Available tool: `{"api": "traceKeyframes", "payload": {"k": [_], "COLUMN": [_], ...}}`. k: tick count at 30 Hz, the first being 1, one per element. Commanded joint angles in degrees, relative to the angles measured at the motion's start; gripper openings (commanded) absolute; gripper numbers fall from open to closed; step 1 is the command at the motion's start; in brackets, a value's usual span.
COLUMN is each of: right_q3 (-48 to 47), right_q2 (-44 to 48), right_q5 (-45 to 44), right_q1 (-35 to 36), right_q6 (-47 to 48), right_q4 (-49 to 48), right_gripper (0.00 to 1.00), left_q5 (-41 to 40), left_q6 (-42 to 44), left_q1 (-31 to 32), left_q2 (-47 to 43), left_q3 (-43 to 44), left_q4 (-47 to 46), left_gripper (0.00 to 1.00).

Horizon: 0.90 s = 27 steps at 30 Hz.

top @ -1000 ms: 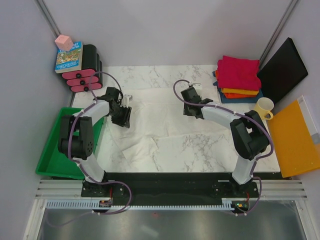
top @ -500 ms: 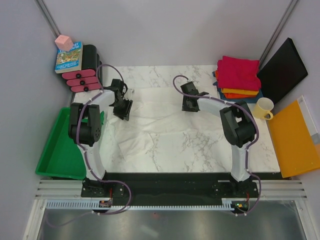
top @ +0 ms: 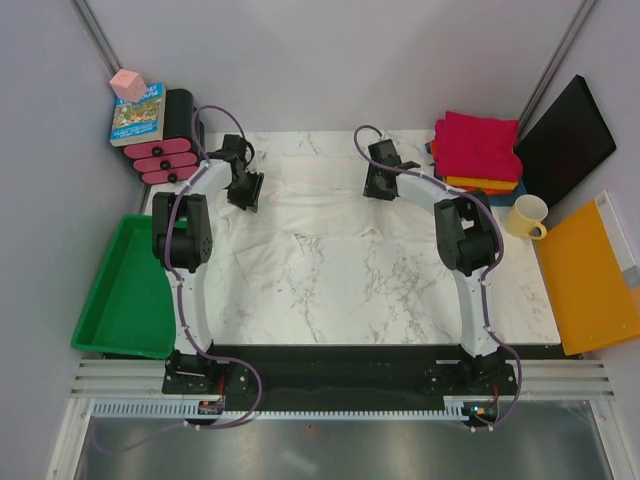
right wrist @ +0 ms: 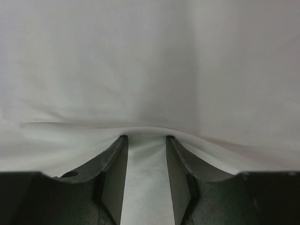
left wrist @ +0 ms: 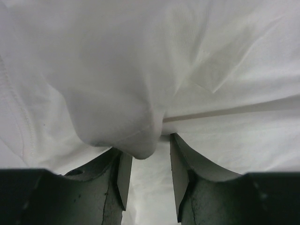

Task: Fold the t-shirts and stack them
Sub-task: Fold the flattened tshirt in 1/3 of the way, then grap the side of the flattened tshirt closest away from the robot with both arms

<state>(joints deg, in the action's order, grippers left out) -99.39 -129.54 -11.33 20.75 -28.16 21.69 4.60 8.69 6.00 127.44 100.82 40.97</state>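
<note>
Both my arms have stretched farther across the table (top: pixel 420 300) than a second ago, dragging the off-white t-shirt (top: pixel 320 250) with them, and it now lies spread over the far half of the marble. My left gripper (top: pixel 244 190) and right gripper (top: pixel 379 186) are each about half closed, letting go of a fold across its middle. The folded t-shirts (top: pixel 478 145) sit stacked at the far right corner.
</note>
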Motion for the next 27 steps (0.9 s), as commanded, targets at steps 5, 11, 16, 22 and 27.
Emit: {"api": "traceKeyframes", "payload": {"k": [5, 11, 16, 22, 27], "right_q3": [4.2, 10.09, 19.92, 34.52, 43.14], "right_q2": [12.27, 26.69, 39.76, 57.53, 70.79], "right_q5": [-0.61, -4.39, -10.72, -17.57, -23.11], "right_q1": [1.92, 3.76, 6.23, 8.25, 9.3], "right_q6": [0.57, 0.74, 5.22, 13.47, 17.17], "right_q4": [-2.53, -3.06, -4.89, -11.22, -11.94], "right_gripper": [0.51, 0.53, 0.52, 0.55, 0.6], "left_q5": [7.78, 10.95, 6.84, 8.48, 13.93], "left_q6": [-1.56, -4.28, -3.77, -3.15, 1.16], "left_q1": [-0.73, -2.48, -5.91, -16.62, -19.01], "left_q2": [-15.08, -37.94, -52.02, -56.06, -58.1], "left_q3": [-7.11, -21.6, -36.45, -50.67, -66.08], "left_q4": [-4.65, -10.19, -17.06, -32.21, -55.27], "left_gripper": [0.56, 0.77, 0.84, 0.87, 0.88]}}
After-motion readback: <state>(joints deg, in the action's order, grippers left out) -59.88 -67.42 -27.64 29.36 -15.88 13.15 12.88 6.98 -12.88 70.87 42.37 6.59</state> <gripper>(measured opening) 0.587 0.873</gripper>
